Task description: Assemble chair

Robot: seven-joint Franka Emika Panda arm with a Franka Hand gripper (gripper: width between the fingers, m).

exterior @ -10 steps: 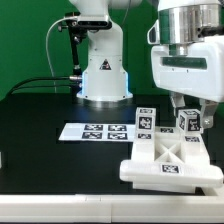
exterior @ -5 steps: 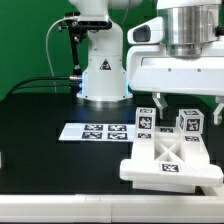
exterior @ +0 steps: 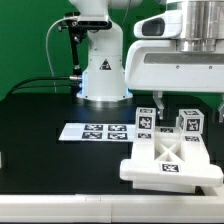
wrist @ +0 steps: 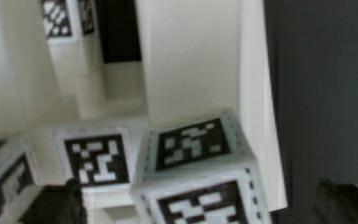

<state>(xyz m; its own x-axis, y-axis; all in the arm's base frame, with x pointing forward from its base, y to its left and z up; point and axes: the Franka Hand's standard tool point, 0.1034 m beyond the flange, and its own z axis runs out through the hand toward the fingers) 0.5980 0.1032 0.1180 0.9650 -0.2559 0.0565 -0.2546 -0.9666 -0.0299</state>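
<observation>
The chair [exterior: 170, 160] is a white X-braced frame lying flat at the exterior view's right. Two tagged upright posts stand at its far edge, the left post [exterior: 143, 120] and the right post [exterior: 188, 122]. My gripper [exterior: 189, 105] hangs just above the right post, its dark fingers [exterior: 160, 102] spread to either side. In the wrist view the gripper [wrist: 197, 208] straddles a tagged white block [wrist: 202, 200], with a dark gap showing at one finger [wrist: 345, 205]. The jaws stand open and grip nothing.
The marker board [exterior: 95, 131] lies flat on the black table, to the exterior view's left of the chair. The arm's white base [exterior: 103, 72] stands behind it with a black cable [exterior: 40, 85] running off to the left.
The hand has turned about its vertical axis, so it now faces the exterior camera broadside with its fingers spread over the right post. The right post has turned slightly; the other chair parts have not moved.
</observation>
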